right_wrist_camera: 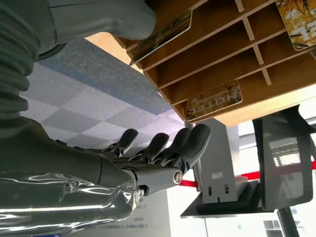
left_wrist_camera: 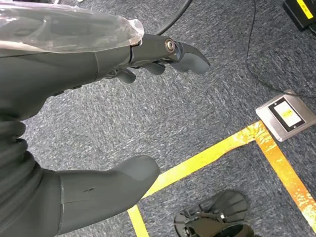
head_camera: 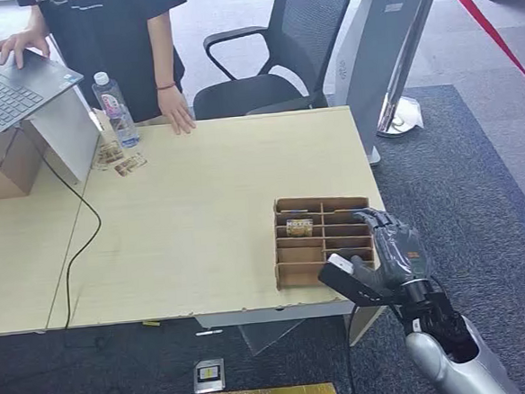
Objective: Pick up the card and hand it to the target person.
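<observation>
A brown cardboard divider box (head_camera: pixel 322 241) sits at the table's front right corner, with a printed card (head_camera: pixel 300 226) lying in one of its slots. My right hand (head_camera: pixel 393 255) hovers at the box's right front side, fingers spread over its edge and thumb stretched along the front. In the right wrist view the thumb (right_wrist_camera: pixel 111 19) lies close beside a card (right_wrist_camera: pixel 164 32) that sticks out of a slot, and the fingers (right_wrist_camera: pixel 178 145) stay apart from it, holding nothing. Two more cards (right_wrist_camera: pixel 214 98) (right_wrist_camera: pixel 299 24) rest in other slots. My left hand (left_wrist_camera: pixel 111 123) hangs over the carpet, empty, fingers apart.
A person stands behind the table's far edge, one hand (head_camera: pixel 175 113) on the tabletop, the other (head_camera: pixel 14 43) on a laptop (head_camera: pixel 7 84). A water bottle (head_camera: pixel 117 108) and loose cards (head_camera: pixel 117 157) lie at the far left. An office chair (head_camera: pixel 284 60) stands behind the table.
</observation>
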Action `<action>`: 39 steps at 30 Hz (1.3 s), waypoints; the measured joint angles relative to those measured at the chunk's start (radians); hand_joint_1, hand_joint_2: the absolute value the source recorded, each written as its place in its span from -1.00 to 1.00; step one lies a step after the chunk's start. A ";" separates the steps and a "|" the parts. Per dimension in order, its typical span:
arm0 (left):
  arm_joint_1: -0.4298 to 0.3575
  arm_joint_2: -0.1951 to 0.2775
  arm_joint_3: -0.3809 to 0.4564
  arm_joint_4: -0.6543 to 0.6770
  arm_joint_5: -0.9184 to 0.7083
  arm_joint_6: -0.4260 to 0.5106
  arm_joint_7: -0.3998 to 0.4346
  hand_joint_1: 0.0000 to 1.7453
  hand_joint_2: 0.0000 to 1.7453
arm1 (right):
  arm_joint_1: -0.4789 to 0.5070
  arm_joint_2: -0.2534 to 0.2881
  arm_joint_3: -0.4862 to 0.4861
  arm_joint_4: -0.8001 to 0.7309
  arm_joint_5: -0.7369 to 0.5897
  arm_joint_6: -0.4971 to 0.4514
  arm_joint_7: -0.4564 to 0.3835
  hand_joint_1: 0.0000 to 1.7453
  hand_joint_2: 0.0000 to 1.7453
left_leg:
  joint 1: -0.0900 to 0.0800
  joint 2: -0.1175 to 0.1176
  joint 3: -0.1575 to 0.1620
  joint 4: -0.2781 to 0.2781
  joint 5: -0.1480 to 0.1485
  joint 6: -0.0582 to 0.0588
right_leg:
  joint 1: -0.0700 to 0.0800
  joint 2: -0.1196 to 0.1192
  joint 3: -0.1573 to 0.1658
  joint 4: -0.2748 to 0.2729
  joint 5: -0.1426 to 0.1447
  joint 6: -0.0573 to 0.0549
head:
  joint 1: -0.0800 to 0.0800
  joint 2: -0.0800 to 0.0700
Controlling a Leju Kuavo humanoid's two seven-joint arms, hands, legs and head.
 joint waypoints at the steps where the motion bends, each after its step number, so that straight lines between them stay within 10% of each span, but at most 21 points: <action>1: 0.000 0.000 0.000 0.000 0.000 0.000 0.000 -1.00 1.00 | -0.001 0.001 0.001 0.002 0.000 0.000 0.000 -0.43 1.00 | 0.000 0.000 0.000 0.000 0.000 0.000 | 0.000 0.000 0.000 0.000 0.000 0.000 | 0.000 0.000; 39: 0.002 -0.001 0.000 0.000 0.004 0.003 -0.003 -1.00 1.00 | -0.043 0.014 0.041 0.090 0.018 0.005 -0.002 -0.11 1.00 | 0.000 0.000 0.000 0.000 0.000 0.000 | 0.000 0.000 0.000 0.000 0.000 0.000 | 0.000 0.000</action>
